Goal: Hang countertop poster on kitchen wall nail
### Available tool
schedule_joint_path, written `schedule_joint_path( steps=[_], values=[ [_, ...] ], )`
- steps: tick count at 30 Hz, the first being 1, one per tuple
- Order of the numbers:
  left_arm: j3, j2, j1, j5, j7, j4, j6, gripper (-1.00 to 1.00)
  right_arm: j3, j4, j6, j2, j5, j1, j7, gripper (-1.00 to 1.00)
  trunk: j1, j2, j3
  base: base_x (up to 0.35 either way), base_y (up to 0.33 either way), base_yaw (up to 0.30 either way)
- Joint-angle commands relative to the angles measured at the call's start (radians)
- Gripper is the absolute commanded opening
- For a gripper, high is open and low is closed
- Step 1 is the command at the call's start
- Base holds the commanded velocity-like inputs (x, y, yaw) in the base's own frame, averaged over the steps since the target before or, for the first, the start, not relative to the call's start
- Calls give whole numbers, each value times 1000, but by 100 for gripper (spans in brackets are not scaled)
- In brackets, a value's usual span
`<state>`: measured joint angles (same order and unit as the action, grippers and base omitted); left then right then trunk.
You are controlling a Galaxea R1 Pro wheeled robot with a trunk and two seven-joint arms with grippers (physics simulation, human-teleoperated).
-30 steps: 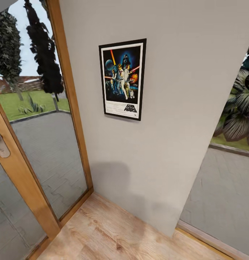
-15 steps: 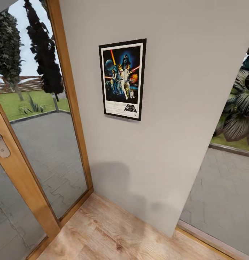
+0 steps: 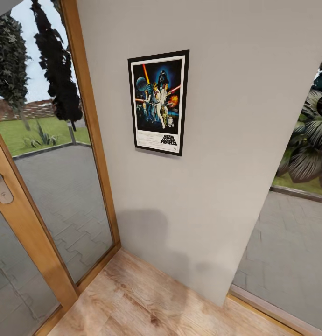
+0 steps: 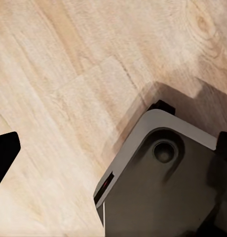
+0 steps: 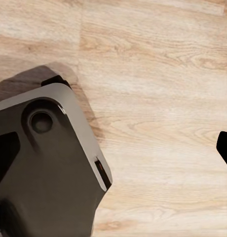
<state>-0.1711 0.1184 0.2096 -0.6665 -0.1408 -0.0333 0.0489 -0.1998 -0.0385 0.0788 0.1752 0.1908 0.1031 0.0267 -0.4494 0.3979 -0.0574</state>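
The Star Wars poster (image 3: 158, 102) hangs flat and upright on the light grey wall (image 3: 235, 140), black frame and white inner border visible, its logo at the bottom. No gripper touches it. In the left wrist view my left gripper (image 4: 113, 155) points down at the wooden floor, its dark fingertips (image 4: 5, 153) far apart with nothing between them. My right gripper (image 5: 116, 148) also faces the floor, its fingertips (image 5: 225, 148) spread wide and empty. The kitchen countertop is out of view.
A wood-framed glass door (image 3: 49, 186) stands to the left of the wall and a glass pane (image 3: 291, 233) to its right. Light wooden floor (image 3: 142, 303) runs up to the wall. The robot's grey base (image 4: 168, 187) sits below both grippers.
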Motion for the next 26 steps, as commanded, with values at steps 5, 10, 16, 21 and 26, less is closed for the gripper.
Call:
schedule_joint_path(
  steps=[5, 10, 16, 21, 26],
  values=[
    [-8, -1, 1, -9, -8, 0, 2, 100, -1, 1, 4, 0, 9, 1, 2, 100, -1, 2, -2, 0, 0, 0],
    [-8, -2, 1, -10, -8, 1, 2, 100, -2, 1, 4, -1, 10, 1, 2, 100, -1, 2, -2, 0, 0, 0],
    [-8, -2, 1, -10, -8, 1, 2, 100, -2, 0, 4, -2, 11, 1, 2, 100, -1, 2, -2, 0, 0, 0],
    [-8, -3, 1, -10, -8, 1, 2, 100, -2, 0, 4, -2, 12, 1, 2, 100, -1, 2, -2, 0, 0, 0],
    [-9, -3, 1, -10, -8, 0, 2, 100, -1, 0, 4, -2, 12, 1, 2, 100, -1, 2, -2, 0, 0, 0]
  ],
)
